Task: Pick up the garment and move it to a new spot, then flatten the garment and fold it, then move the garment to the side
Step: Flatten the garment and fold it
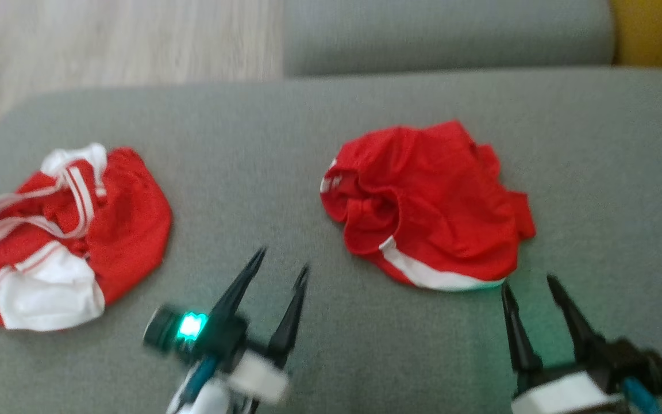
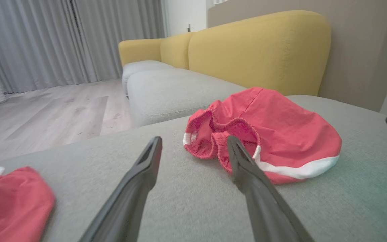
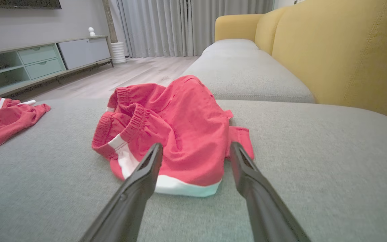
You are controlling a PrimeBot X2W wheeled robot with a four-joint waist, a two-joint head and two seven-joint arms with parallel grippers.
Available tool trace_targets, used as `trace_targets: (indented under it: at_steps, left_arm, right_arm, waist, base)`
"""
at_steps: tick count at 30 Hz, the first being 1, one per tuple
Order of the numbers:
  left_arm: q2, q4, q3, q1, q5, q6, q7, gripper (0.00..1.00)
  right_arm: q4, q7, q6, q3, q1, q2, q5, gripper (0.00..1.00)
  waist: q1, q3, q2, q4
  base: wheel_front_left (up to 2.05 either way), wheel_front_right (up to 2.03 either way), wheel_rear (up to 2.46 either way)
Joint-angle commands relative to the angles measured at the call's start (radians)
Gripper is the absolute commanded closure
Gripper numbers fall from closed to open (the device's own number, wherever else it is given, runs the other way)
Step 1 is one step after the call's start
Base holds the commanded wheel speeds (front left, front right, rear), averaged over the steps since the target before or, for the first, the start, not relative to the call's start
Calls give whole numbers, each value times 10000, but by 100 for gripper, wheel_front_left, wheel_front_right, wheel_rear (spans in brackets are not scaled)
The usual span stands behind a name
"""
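Head view: the red shorts (image 1: 428, 201) lie crumpled on the grey cushion (image 1: 308, 144), right of centre, with the white hem toward the robot. A red-and-white jersey (image 1: 61, 236) lies bunched well apart at the left. The left gripper (image 1: 283, 259) rises from the lower middle, its 2 fingers leaning up and to the right. They are spread wide with nothing between them, over bare cushion between the 2 garments. The right gripper (image 1: 527, 282) stands at the lower right, also spread wide and empty, with its tips just short of the hem.

Left wrist view: this arm reaches low and nearly level over the cushion. One fingertip overlaps the shorts' elastic waist; contact cannot be told. A yellow backrest (image 2: 257, 50) rises behind.

Right wrist view: this arm is also low, its parted fingers aimed at the shorts, with the hem showing between the tips. The jersey lies at the left edge.
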Motion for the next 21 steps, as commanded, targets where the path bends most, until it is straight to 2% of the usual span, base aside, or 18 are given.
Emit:
trace_targets:
  at_steps: [1, 5, 9, 12, 14, 20, 21]
  left_arm:
    - [-111, 92, 56, -1279, 129, -267, -62, 0]
    - [-129, 1287, -722, -2846, 145, -735, 11, 0]
    - [-136, 2370, -1740, -4092, -99, -897, 517, 0]
    - [-50, 2840, -2930, -4799, -791, -910, 784, 0]
    - [243, 3128, -3826, -5390, -1480, -913, 933, 0]
    - [632, 3737, -4234, -6044, -1890, -914, 971, 0]
    - [669, 3861, -4312, -6126, -1925, -914, 998, 15]
  right_arm:
    - [-386, -38, -9, 281, -835, -58, -151, 0]
    - [-376, -38, -9, 433, -1398, -91, -266, 0]
    - [-313, -38, -9, 497, -1828, -105, -252, 0]
    - [-285, -38, -9, 579, -2056, -98, -219, 0]
    - [-244, -38, -9, 650, -2192, -90, -184, 0]
    - [-182, -38, -9, 679, -2340, -78, -124, 0]
    - [-176, -38, -9, 692, -2361, -76, -116, 0]
  waist:
    - [-1, 850, -1, -42]
    - [-1, 1557, -1, -215]
    - [-1, 2070, -1, -493]
    - [-1, 2375, -1, -749]
    - [-1, 2592, -1, -995]
    - [-1, 2768, -1, -1405]
    - [-1, 2780, -1, -1486]
  base:
    - [0, 0, 0]
    - [0, 0, 0]
    - [0, 0, 0]
    - [0, 0, 0]
    - [0, 0, 0]
    - [0, 0, 0]
    - [0, 0, 0]
